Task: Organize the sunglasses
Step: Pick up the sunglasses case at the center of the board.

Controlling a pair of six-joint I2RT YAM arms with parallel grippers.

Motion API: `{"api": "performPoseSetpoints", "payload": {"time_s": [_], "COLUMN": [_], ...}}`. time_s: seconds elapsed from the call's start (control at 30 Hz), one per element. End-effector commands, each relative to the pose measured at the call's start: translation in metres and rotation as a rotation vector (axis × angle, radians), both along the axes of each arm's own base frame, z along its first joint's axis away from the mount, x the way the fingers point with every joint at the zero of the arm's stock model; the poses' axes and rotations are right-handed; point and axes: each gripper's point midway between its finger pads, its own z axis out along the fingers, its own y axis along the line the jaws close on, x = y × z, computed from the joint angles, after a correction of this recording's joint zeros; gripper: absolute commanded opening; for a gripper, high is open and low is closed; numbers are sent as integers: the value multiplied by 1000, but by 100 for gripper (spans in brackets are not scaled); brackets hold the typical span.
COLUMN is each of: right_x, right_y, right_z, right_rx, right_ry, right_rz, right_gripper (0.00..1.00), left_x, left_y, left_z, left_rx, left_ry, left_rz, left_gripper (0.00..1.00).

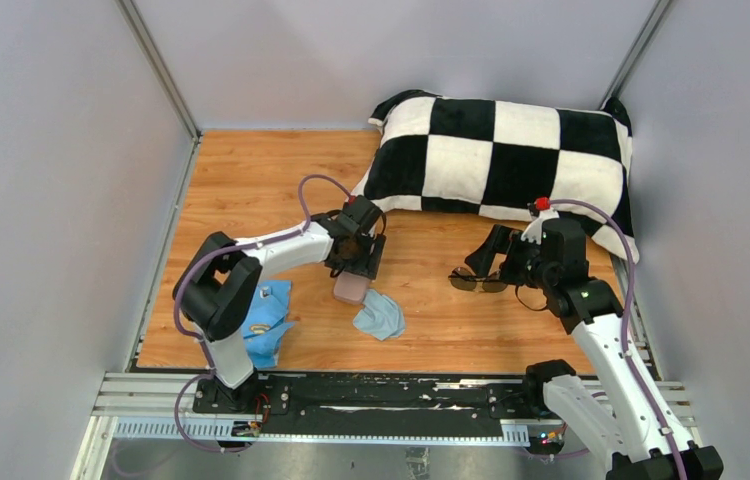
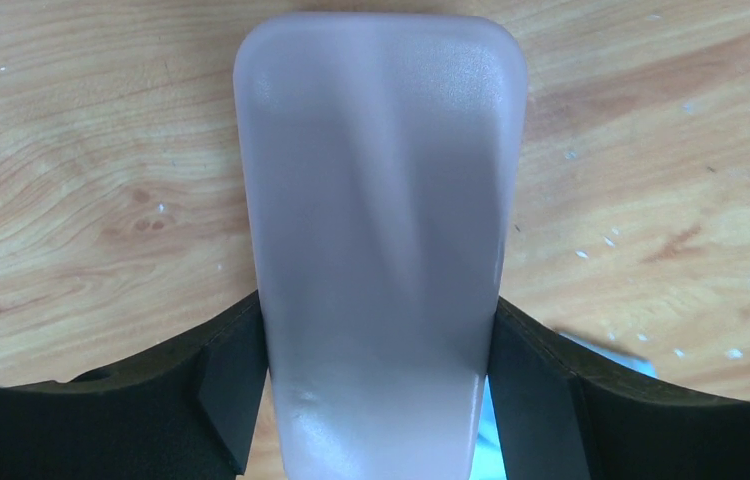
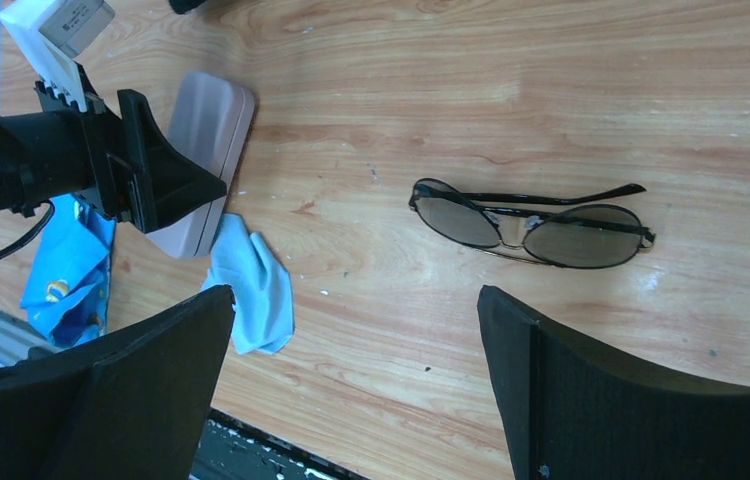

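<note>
The sunglasses point(image 1: 479, 282) lie on the wooden table with their temples folded, right of centre; they also show in the right wrist view point(image 3: 531, 222). My right gripper point(image 1: 488, 262) is open and empty point(image 3: 354, 300), just behind and above them, not touching. My left gripper point(image 1: 356, 255) is shut on the closed pink case point(image 1: 351, 289), its fingers pressed on both long sides point(image 2: 381, 400). The pink case point(image 2: 376, 180) sits low at the table; I cannot tell whether it rests on it. The light-blue cloth point(image 1: 379, 315) lies crumpled just right of the case and shows in the right wrist view point(image 3: 256, 280).
A black-and-white checkered pillow point(image 1: 511, 160) fills the back right of the table. A blue bag point(image 1: 266, 320) lies at the front left near the left arm's base. Grey walls enclose the table point(image 1: 251, 180) on three sides.
</note>
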Motion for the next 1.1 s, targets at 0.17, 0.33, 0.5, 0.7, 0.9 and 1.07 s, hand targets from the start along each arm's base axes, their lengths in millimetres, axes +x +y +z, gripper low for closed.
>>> {"api": "performPoseSetpoints", "payload": {"time_s": [0.17,0.33,0.5,0.7,0.9,1.07], "right_x": [-8,-20,-31,-38,-39,-44], "right_y": [45,74,88,99,103,110], "right_z": [33,91,131,145,158,168], "right_rx": [162,377,508,602,676,727], "right_ry": [-82,-275,-416,-454,-499,-541], "right_rz": [234,393,510,621,671,739], "right_gripper": [98,98,99,100,100,99], "left_x": [-15,-46,-69,-86,-91,-94], "left_y": [-75,-100,-105,-108,-104,-103], "left_z": [158,207,260,294,302,308], "left_rx": [-529,-791,-983,-1127,-1155,-1178], "left_ry": [-155,-113,-161,-158,-170,-172], "left_rz": [-257,-364,-450,-498,-488,-485], "left_gripper": [28,20,12,0,0,0]}}
